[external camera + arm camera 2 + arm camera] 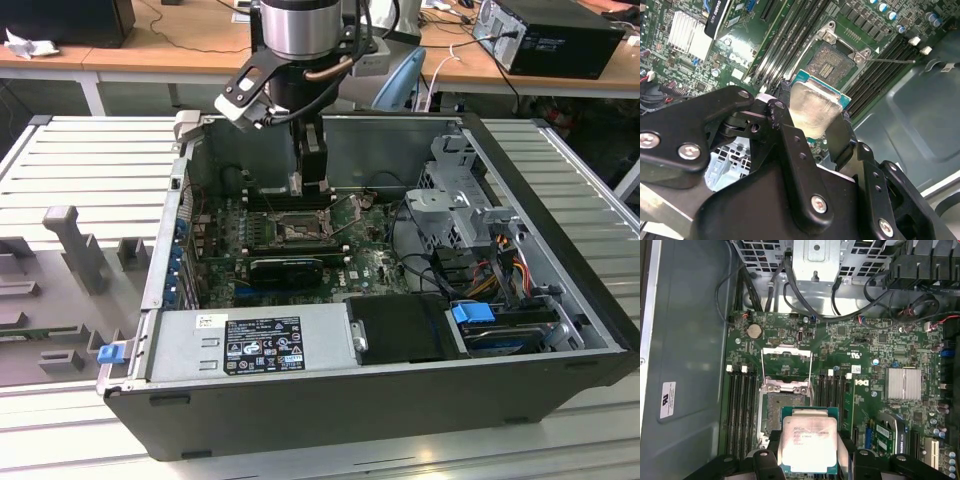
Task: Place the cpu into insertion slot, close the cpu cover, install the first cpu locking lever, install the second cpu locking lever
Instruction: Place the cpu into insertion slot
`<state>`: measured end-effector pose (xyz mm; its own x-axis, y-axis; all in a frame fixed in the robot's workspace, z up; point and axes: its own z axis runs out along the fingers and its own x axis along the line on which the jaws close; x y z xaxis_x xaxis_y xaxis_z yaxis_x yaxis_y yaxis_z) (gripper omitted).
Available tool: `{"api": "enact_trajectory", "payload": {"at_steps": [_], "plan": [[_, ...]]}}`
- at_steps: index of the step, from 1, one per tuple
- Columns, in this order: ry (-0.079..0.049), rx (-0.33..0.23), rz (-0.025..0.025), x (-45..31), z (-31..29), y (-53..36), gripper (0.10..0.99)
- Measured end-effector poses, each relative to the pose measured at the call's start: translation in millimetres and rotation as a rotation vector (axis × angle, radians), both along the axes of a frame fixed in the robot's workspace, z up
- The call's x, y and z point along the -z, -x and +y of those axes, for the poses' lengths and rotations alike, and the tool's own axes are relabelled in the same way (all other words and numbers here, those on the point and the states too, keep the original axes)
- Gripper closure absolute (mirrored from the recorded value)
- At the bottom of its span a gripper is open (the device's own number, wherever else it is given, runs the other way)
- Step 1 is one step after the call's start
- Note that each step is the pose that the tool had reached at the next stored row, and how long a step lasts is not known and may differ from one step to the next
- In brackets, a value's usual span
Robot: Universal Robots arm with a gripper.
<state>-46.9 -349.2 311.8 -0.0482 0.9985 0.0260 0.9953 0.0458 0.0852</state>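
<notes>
My gripper point(808, 454) is shut on the cpu point(807, 442), a square chip with a silvery face and green rim, held by two opposite edges between the black fingers point(788, 131). It hangs above the green motherboard, partly covering the insertion slot point(774, 412), whose dark centre lies bare just beyond the cpu point(815, 107) in the second wrist view, at the insertion slot point(832, 62). The cpu cover point(787, 385) stands swung open at the slot's far side. A thin lever wire point(890, 60) sticks out beside the slot. In the exterior view, the gripper point(308, 175) hangs inside the open case over the slot point(297, 232).
Long black memory slots point(740, 410) flank the socket on both sides. A finned heat sink point(903, 383), black cables point(875, 295) and a metal drive cage point(465, 205) sit nearby. The case wall point(685, 340) rises close beside the board. Grey fixtures point(70, 250) lie outside the case.
</notes>
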Motion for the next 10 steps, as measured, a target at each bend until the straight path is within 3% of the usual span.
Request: {"api": "enact_trajectory", "payload": {"at_steps": [10], "plan": [[0.0, 0.0, 0.0001, 7.9, 0.0, 0.0, 0.557]]}}
